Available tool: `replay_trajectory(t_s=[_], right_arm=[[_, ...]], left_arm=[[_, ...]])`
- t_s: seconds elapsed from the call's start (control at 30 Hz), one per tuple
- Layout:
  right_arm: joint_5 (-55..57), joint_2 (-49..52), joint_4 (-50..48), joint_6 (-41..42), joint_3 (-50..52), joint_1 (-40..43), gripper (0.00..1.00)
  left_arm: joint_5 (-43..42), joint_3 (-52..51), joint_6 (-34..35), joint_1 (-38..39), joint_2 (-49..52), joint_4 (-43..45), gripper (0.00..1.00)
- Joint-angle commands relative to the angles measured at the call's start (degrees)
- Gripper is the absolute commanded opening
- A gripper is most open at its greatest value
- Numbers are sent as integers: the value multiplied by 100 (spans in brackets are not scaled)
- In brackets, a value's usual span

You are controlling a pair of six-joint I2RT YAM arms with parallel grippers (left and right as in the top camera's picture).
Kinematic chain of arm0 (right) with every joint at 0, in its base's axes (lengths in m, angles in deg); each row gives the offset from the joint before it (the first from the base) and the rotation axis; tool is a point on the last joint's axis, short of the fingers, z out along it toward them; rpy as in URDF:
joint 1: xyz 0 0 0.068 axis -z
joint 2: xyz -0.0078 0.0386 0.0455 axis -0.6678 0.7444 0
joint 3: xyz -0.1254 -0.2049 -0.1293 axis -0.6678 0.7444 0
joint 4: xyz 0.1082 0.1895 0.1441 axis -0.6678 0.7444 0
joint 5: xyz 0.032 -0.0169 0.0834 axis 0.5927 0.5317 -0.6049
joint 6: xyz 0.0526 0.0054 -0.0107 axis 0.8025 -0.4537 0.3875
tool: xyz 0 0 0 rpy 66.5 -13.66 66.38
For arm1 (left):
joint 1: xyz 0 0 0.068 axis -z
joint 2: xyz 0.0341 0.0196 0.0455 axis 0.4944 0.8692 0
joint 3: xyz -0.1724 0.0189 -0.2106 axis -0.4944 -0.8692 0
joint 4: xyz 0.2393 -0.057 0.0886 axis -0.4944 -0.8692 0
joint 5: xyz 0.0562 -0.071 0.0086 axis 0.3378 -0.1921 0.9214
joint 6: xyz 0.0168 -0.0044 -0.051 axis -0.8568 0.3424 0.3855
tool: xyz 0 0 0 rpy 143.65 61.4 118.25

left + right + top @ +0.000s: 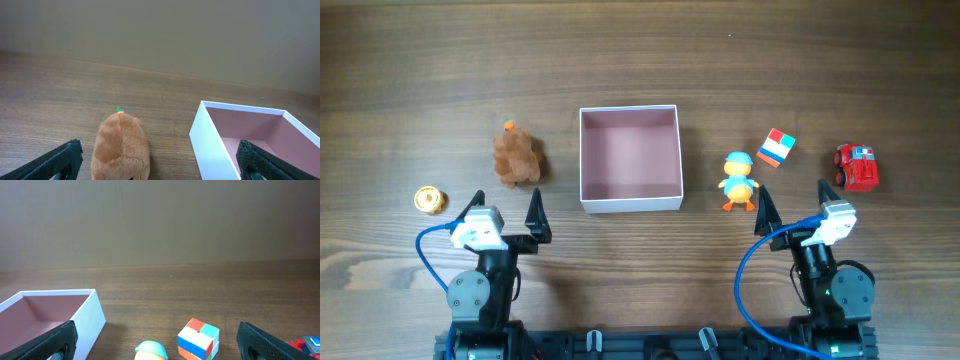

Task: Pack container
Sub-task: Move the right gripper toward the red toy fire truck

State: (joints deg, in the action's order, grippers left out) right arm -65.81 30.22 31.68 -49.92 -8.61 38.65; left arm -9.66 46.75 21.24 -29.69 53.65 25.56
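Observation:
The container [630, 202] is a square white-walled box with a dusty-pink floor, empty, at the table's middle; it also shows in the left wrist view [212, 142] and the right wrist view [87, 317]. A brown plush toy [516, 157] lies left of it, also in the left wrist view [122, 150]. Right of it stand a yellow duck with a blue cap [738, 180], a colour cube [776, 148] and a red toy car [857, 167]. My left gripper [507, 212] is open and empty, just in front of the plush. My right gripper [794, 202] is open and empty, in front of the duck and cube [198, 339].
A small yellow round toy [430, 200] lies at the far left, beside the left arm. Blue cables loop by both arm bases near the table's front edge.

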Motion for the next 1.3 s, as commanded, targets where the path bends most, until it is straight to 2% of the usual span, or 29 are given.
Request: replay_trajectory(t_s=[0.0,1.07,1.2,1.27], right_arm=[[-70,682,-31,42,4,-28,100],[-116,684,-33,76,4,-28,100],[-129,715,-101,699,4,-28,100],[-221,778,-94,717,-125,-28,100]], left_arm=[[57,-31,52,31,-57,-26,100],[57,-31,52,33,-57,-26,100],[120,-31,50,26,-57,-24,100],[107,-31,57,26,-57,205,100]])
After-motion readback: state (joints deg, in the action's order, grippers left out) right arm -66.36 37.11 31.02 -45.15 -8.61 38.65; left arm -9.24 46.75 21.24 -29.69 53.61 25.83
